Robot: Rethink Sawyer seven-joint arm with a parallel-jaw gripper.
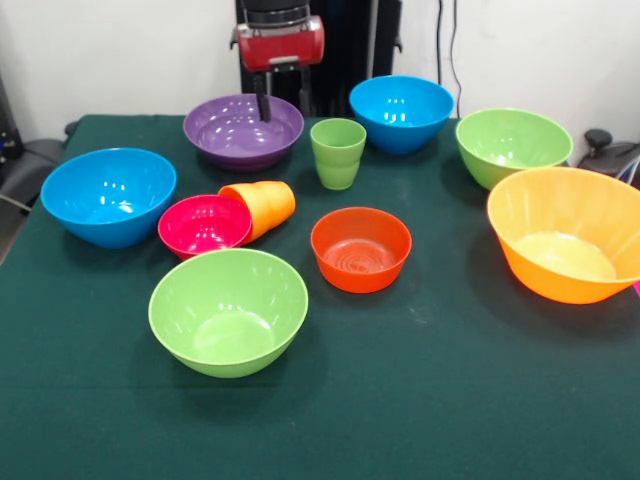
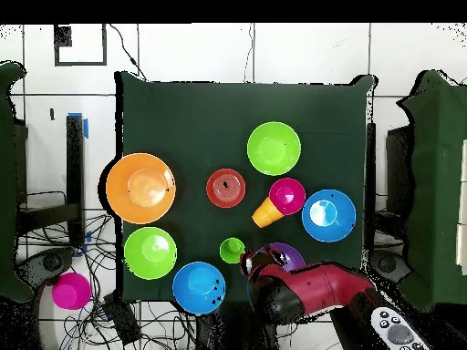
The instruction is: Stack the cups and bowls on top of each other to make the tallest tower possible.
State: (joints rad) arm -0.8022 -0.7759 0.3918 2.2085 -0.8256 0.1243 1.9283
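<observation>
Nothing is stacked yet. The purple bowl (image 1: 243, 130) is sitting upright on the green worktop (image 1: 420, 400), directly beneath the end effector (image 1: 264, 106), whose dark tip is hanging over the bowl's far inner wall. The tip is spread.

Working outward from the end effector: the light green cup (image 1: 338, 152) is standing upright just beside the purple bowl, a blue bowl (image 1: 401, 112) further along. The orange cup (image 1: 262, 208) is lying on its side, long axis tilted, mouth touching the magenta bowl (image 1: 204, 225).

My judgement: a straight descent is suiting the purple bowl.

The overhead view is showing the arm (image 2: 310, 292) covering most of that bowl (image 2: 290, 256); the front view is showing it whole.
</observation>
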